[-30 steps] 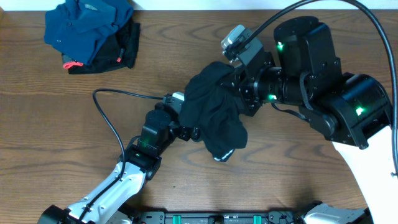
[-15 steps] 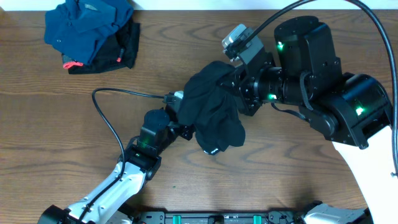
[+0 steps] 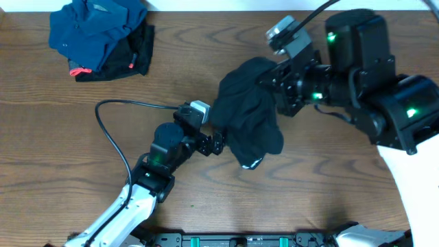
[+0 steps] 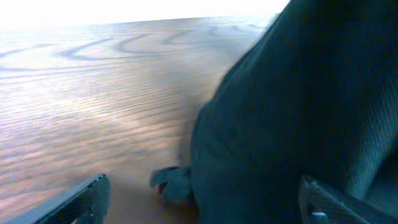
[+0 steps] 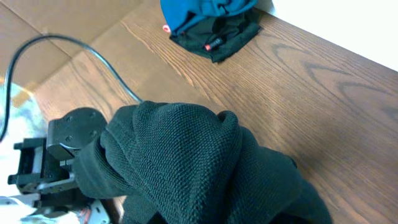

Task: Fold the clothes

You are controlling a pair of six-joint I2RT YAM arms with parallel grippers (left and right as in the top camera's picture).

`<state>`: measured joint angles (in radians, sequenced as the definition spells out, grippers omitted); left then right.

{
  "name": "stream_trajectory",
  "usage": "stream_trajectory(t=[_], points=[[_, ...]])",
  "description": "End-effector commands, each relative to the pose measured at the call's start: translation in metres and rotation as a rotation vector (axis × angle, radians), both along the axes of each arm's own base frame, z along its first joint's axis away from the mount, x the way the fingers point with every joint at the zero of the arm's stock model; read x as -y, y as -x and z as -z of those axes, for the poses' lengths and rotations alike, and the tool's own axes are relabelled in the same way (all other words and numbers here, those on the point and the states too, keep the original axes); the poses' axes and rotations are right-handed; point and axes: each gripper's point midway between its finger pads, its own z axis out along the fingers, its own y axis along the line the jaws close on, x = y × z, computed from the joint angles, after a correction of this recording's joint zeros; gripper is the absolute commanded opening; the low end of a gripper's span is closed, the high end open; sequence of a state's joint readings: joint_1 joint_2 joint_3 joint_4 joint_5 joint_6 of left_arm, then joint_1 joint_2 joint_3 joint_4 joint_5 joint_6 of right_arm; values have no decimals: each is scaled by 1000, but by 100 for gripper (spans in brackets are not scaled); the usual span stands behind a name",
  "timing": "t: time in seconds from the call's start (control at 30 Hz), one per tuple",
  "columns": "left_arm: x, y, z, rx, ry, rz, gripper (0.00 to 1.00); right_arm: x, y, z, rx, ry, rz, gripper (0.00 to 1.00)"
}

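My right gripper [image 3: 273, 88] is clenched. Its fingers are buried in the clothes [image 3: 250, 113], which hang from it as a black bundle over the table [image 3: 62, 144]. My left gripper [image 3: 215, 143] is released, jaws spread wide, just beside the bundle's lower edge. Seen from that wrist, the cloth fills only the right half of the view. Well apart, at the far corner beyond my left gripper, a dark blue garment [image 3: 96, 27] lies heaped on a small black piece [image 3: 136, 58].

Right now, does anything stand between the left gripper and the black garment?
Nothing visible does. The black garment hangs bunched from the right gripper, and the open left gripper sits right beside its edge, above the wooden table.
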<state>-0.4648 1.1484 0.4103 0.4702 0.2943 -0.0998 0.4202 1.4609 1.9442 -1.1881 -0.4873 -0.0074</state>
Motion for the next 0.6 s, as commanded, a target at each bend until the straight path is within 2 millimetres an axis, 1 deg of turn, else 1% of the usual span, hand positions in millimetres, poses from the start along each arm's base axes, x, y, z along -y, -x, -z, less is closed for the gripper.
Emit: stream_trajectory(t=[0.0, 0.1, 0.17, 0.27, 0.33, 0.47, 0.57], points=[[14, 16, -23, 54, 36, 130, 98, 3, 20, -36, 14, -161, -109, 1], [23, 31, -32, 77, 54, 224, 99, 7, 27, -48, -11, -254, -175, 1], [28, 38, -34, 72, 68, 276, 100, 7, 33, -55, -25, -307, -218, 1], [32, 48, -26, 43, 56, 334, 98, 7, 41, -63, -42, -362, -268, 1], [35, 54, -23, 24, 61, 364, 98, 8, 43, -67, -53, -385, -275, 1], [37, 58, -25, 34, 65, 399, 98, 8, 49, -73, -69, -424, -311, 1], [38, 58, -24, 60, 43, 410, 98, 5, 60, -81, -86, -472, -378, 1]])
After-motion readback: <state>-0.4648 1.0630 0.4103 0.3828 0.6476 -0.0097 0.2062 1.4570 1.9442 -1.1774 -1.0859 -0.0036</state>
